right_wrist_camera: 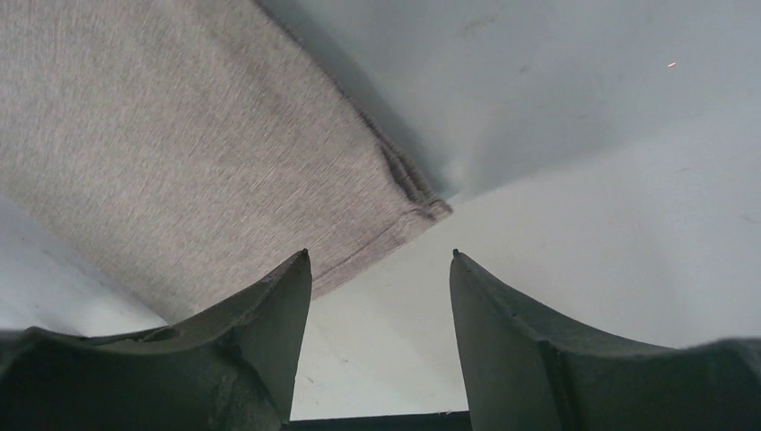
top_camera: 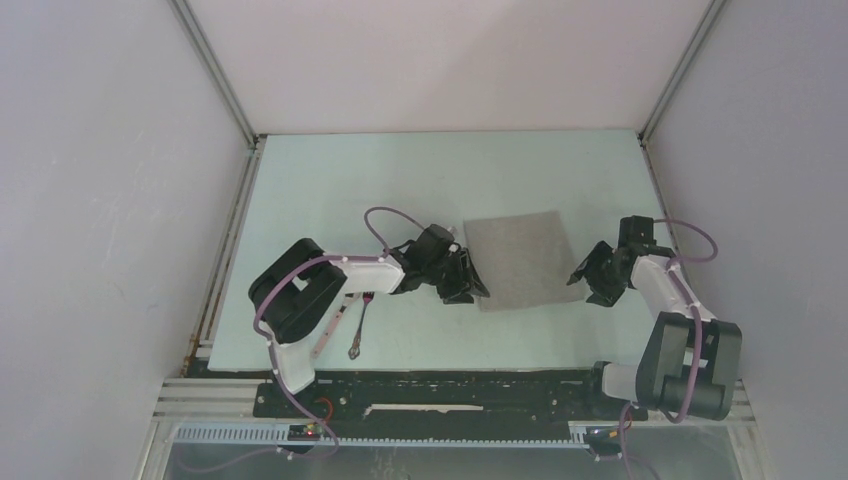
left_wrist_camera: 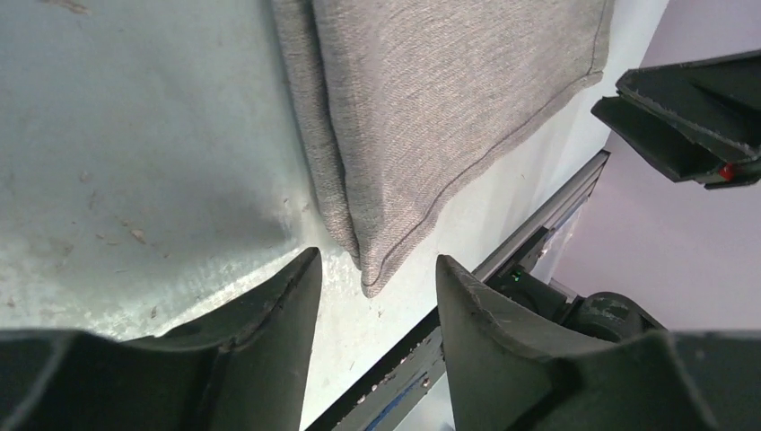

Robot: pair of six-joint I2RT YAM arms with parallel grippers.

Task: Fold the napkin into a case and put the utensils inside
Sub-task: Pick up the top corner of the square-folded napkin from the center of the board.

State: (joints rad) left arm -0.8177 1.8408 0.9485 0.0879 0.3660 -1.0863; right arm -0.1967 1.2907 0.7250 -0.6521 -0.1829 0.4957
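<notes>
The grey napkin [top_camera: 522, 260] lies flat on the table, folded over on itself. Its doubled edge shows in the left wrist view [left_wrist_camera: 449, 90]. My left gripper [top_camera: 472, 288] is at the napkin's near left corner, open [left_wrist_camera: 377, 258]; the cloth corner reaches just between the fingertips without touching them. My right gripper [top_camera: 588, 280] stands open [right_wrist_camera: 380, 253] at the napkin's [right_wrist_camera: 179, 135] near right corner and holds nothing. The utensils lie beside the left arm: a spoon [top_camera: 330, 335] with a pale handle and an all-metal fork [top_camera: 360, 325].
Pale walls enclose the table on the left, right and back. A black rail [top_camera: 450, 395] and metal framing run along the near edge between the arm bases. The right gripper's dark fingers [left_wrist_camera: 691, 117] show in the left wrist view beyond the napkin.
</notes>
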